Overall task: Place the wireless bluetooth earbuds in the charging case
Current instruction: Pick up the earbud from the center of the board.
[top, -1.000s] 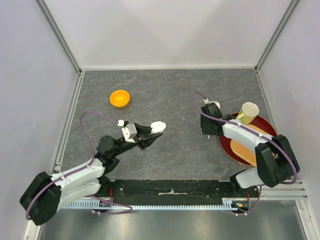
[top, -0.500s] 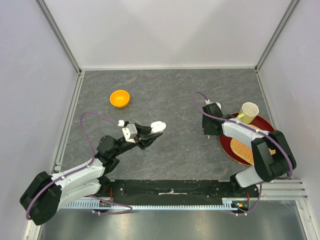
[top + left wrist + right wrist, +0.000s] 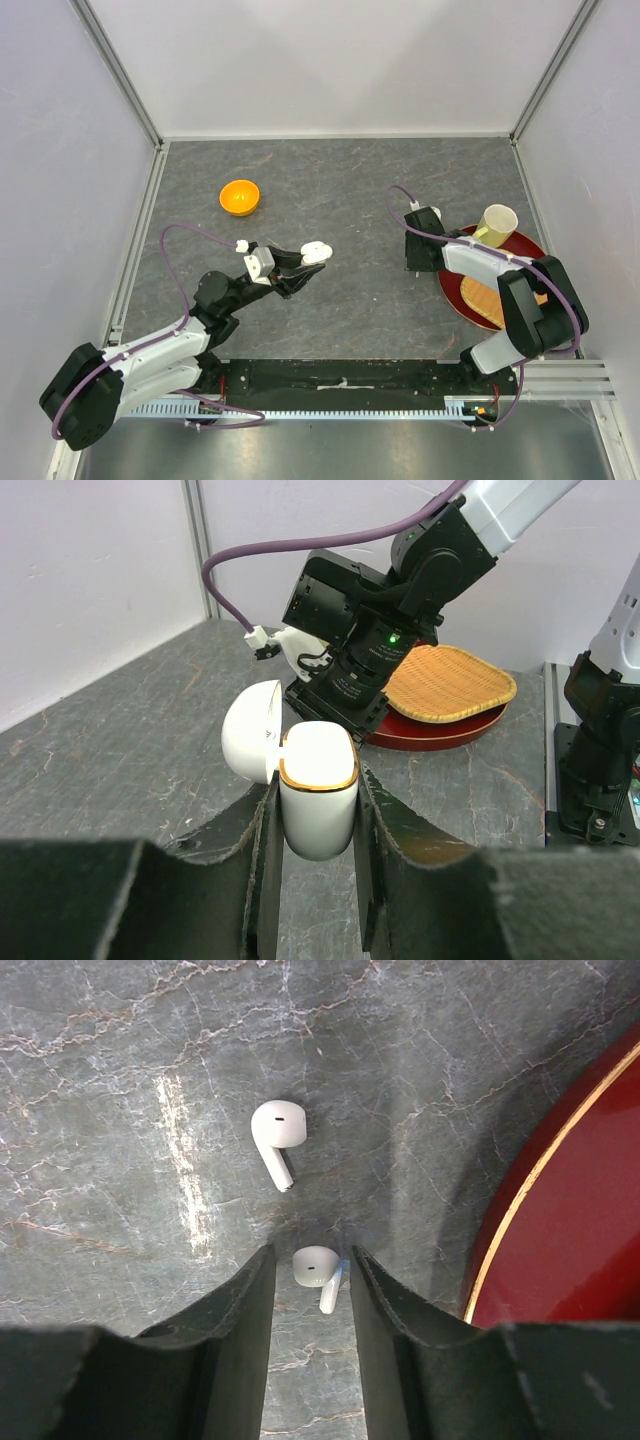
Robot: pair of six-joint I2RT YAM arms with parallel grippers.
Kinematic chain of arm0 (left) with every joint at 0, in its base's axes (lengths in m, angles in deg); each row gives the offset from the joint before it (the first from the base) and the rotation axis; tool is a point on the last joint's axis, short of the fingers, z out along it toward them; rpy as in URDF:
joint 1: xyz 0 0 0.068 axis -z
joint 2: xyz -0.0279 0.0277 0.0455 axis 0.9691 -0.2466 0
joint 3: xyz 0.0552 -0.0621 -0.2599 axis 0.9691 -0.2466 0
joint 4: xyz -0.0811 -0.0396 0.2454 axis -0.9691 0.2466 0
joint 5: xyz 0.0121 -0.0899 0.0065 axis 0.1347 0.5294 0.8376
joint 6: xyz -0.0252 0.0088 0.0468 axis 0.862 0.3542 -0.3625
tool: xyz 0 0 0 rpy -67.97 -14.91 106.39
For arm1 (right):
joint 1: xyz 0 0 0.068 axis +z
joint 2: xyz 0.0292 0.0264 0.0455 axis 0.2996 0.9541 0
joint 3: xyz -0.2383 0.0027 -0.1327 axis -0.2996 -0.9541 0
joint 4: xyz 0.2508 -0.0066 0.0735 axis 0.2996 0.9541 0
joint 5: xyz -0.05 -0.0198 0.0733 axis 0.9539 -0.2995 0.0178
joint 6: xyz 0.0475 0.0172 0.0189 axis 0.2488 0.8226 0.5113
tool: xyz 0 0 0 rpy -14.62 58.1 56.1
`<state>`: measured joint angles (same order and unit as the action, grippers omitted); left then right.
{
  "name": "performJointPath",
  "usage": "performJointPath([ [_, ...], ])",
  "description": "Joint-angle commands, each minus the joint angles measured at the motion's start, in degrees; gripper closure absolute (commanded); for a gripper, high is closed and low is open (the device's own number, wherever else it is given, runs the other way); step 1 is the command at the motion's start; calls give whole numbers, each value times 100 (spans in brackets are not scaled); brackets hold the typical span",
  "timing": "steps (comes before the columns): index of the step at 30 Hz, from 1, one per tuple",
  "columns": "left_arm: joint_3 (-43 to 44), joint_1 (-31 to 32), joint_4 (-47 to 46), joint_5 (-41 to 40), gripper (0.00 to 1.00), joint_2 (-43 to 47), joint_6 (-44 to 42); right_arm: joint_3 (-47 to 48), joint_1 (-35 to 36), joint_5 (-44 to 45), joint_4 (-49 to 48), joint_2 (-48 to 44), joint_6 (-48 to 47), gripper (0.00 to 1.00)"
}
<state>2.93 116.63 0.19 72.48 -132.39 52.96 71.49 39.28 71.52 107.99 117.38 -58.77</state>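
case: charging case [image 3: 318, 780] lid open, pinched in left gripper [image 3: 315, 798], off the table [image 3: 120, 740]
right gripper [image 3: 310, 1260]: spread around one earbud [image 3: 318, 1268], not pinching yet
second earbud [image 3: 278, 1132]: lying at 12 o'clock of that one
progress: early, guessing both buds left to seat

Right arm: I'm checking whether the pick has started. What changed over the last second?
The elbow of the right arm swung slightly inward; the right gripper lowered and narrowed, straddling one earbud, nothing gripped yet. The left gripper still clamps the open charging case; orange bowl and cup unmoved.
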Motion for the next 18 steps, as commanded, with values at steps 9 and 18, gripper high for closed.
performJointPath([
  [9,-5,-4,-110,-111,98,79,-227,-89,-40,-67,-153,69,68,63],
  [18,12,5,-49,-120,98,96,-236,-160,-49,-155,-153,34,314,70],
])
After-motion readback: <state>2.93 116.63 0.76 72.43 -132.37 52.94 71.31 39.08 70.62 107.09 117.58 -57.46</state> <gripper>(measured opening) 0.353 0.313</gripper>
